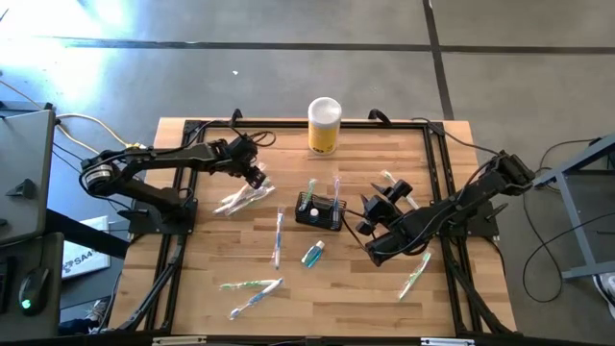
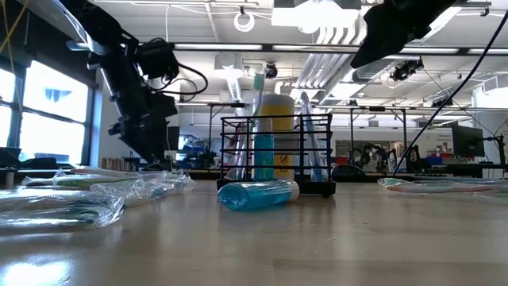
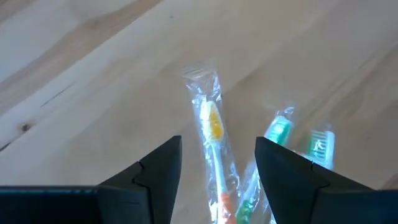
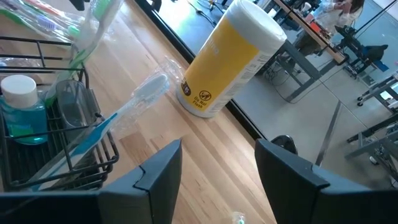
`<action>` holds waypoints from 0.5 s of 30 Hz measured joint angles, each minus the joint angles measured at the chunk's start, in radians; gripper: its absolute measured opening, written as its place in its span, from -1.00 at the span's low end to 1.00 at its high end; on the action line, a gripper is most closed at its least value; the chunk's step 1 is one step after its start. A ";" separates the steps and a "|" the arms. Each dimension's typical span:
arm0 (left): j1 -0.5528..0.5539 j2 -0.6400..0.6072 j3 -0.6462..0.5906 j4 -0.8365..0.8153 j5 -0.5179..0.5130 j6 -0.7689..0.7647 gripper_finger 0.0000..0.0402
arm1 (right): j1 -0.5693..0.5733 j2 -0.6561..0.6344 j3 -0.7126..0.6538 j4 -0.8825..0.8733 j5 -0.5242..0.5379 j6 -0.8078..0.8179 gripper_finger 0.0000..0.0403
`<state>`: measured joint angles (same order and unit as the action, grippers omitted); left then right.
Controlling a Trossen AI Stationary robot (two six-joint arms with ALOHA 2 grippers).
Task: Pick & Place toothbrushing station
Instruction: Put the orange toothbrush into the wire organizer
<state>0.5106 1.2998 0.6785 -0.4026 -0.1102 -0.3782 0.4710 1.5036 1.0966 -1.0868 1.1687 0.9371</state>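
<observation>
High view | left gripper (image 1: 258,179) fingers released over wrapped toothbrushes (image 1: 240,199) | right gripper (image 1: 369,213) released, seemingly empty, beside caddy (image 1: 318,210)

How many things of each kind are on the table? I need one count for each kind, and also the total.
Wire caddy: 1
Yellow canister: 1
Blue bottles: 2 (one lying flat, one in the caddy)
Wrapped toothbrushes: about 10; those in the pile are hard to separate
Total: about 14
</observation>
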 joint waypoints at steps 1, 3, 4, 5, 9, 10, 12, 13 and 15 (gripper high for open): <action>0.000 0.004 0.000 0.002 0.000 0.000 -0.01 | 0.000 0.000 0.000 0.000 0.000 0.000 -0.03; 0.000 0.017 0.000 -0.001 0.002 0.000 -0.01 | 0.000 0.000 0.000 0.000 0.000 0.000 -0.03; 0.000 0.025 0.000 0.001 0.002 0.000 -0.01 | 0.000 0.000 0.000 0.000 0.002 0.000 -0.03; 0.000 0.035 0.000 0.004 0.000 0.000 -0.01 | 0.000 0.000 0.000 0.000 0.004 0.000 -0.03; 0.000 0.089 0.000 0.014 -0.001 0.000 -0.01 | -0.003 0.000 0.000 0.001 0.004 0.000 -0.03; 0.000 0.104 0.000 0.019 -0.001 0.001 -0.01 | -0.003 0.000 0.000 0.001 0.004 0.000 -0.03; 0.000 0.137 0.000 0.032 -0.001 0.001 -0.01 | -0.003 0.000 0.000 0.001 0.005 0.000 -0.03; 0.000 0.153 0.000 0.044 0.000 0.002 -0.01 | -0.003 0.000 0.000 0.001 0.004 0.000 -0.03; 0.000 0.181 0.001 0.056 -0.001 0.003 -0.01 | -0.003 0.000 0.000 0.003 0.000 0.000 -0.03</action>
<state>0.5105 1.4810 0.6793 -0.3470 -0.1111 -0.3757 0.4683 1.5036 1.0966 -1.0834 1.1689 0.9371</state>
